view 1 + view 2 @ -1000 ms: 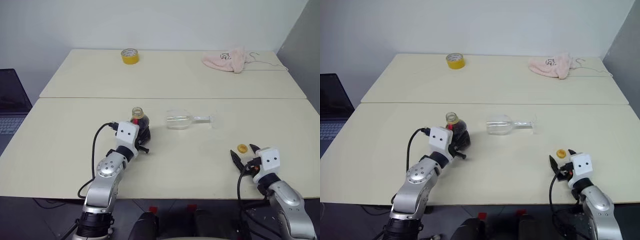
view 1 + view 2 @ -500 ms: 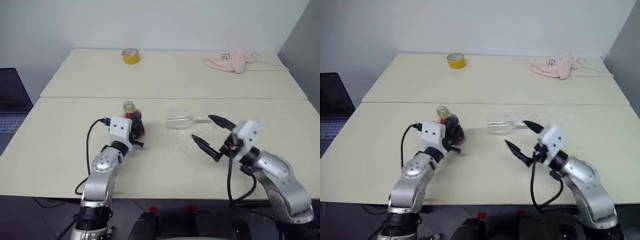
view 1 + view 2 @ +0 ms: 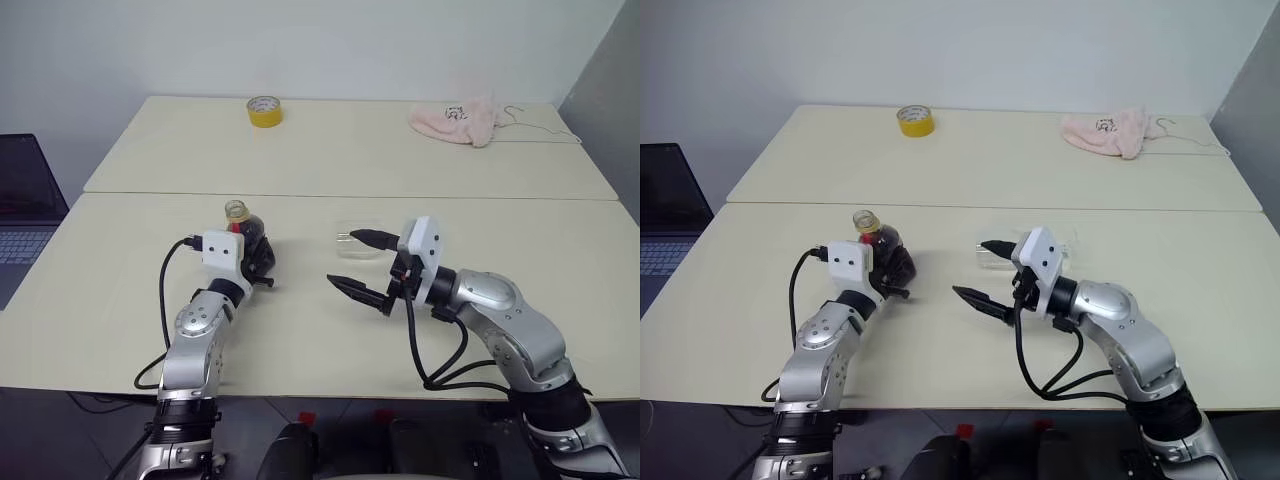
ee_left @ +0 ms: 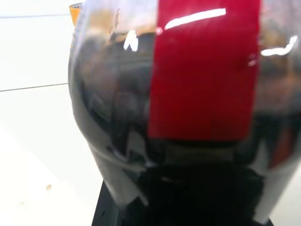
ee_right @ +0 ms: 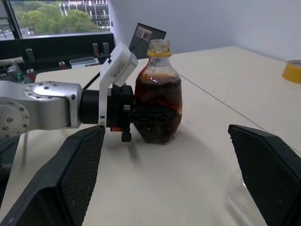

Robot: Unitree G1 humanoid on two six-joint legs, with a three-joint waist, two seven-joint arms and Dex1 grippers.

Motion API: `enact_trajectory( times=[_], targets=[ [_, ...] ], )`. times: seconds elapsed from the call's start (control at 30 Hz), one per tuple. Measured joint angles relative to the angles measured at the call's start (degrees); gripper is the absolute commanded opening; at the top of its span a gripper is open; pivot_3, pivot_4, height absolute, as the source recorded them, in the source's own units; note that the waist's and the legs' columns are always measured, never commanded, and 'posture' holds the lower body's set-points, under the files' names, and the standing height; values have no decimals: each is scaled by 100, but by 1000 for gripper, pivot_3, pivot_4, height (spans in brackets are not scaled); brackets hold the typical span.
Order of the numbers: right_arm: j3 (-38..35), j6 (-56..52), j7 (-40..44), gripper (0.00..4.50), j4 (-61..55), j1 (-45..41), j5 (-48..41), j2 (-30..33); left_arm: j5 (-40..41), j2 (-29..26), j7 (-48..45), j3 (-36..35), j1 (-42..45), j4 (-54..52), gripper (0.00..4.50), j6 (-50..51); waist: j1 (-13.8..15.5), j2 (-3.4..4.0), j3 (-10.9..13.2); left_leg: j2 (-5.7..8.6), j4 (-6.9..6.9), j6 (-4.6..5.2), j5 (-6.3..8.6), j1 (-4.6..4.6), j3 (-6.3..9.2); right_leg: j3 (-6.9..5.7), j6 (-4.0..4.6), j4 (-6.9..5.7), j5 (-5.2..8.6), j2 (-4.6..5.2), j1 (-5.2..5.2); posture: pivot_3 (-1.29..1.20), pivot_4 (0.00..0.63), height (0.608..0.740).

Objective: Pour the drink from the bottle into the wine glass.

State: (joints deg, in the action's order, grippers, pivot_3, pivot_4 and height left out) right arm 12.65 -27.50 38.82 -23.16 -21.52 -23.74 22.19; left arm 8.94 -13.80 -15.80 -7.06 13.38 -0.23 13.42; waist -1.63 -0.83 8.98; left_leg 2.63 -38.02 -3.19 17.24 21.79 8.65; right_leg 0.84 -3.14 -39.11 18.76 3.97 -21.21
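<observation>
The left tool is clenched on the uncapped bottle, kept upright on the counter. The right tool, spread wide, should be closed around the wine glass lying beside it, which must be stood up before pouring.

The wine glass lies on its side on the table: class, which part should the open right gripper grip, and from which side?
Probably the bowl of the wine glass: it is wider than the thin stem lying flat. Approach level from the near side.

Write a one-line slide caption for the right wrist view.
Left gripper clamps the uncapped cola bottle upright on the table, framed by the right gripper's open fingers.
</observation>
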Motion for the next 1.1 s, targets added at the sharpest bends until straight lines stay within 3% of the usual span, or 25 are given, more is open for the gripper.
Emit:
enact_trajectory(
  times=[0.13, 0.17, 0.47, 0.5, 1.1],
  targets=[
    [-2, 2, -7, 4500, 82, -28, 4, -62, -2, 0, -8, 2, 22, 107, 791, -119, 0, 0, -1, 0, 0, 0, 0, -1, 0, 1, 0, -1, 0, 0, 0, 0, 150, 740],
    [-3, 2, -10, 4500, 89, -28, 5, -69, -2, 0, -9, 3, 22, 125, 1508, -146, 0, 0, -1, 0, 0, 0, 0, -1, 0, 0, 0, -2, 0, 0, 0, 0, 150, 740],
    [-9, 2, -34, 4500, 87, -28, 2, -101, 12, 17, -8, 8, -195, 289, 4352, -340, -18, 2, -2, -1, 2, 0, 0, -1, -1, 2, 0, -3, 0, 0, -4, 0, 150, 740],
    [-9, 2, -35, 4500, 87, -29, 2, -103, 13, 21, -5, 8, -222, 305, 4470, -339, -19, 2, -2, -1, 2, 0, 0, 0, 0, 2, 0, -3, 0, 0, -6, 0, 150, 740],
    [-23, 2, -27, 4500, -147, 145, 12, 19, 24, -7, -72, -34, -751, -287, 4470, -488, -16, 2, -2, -1, 3, 0, 0, 1, -1, 4, 0, -2, 0, 1, -6, 0, 150, 740]
  ],
)
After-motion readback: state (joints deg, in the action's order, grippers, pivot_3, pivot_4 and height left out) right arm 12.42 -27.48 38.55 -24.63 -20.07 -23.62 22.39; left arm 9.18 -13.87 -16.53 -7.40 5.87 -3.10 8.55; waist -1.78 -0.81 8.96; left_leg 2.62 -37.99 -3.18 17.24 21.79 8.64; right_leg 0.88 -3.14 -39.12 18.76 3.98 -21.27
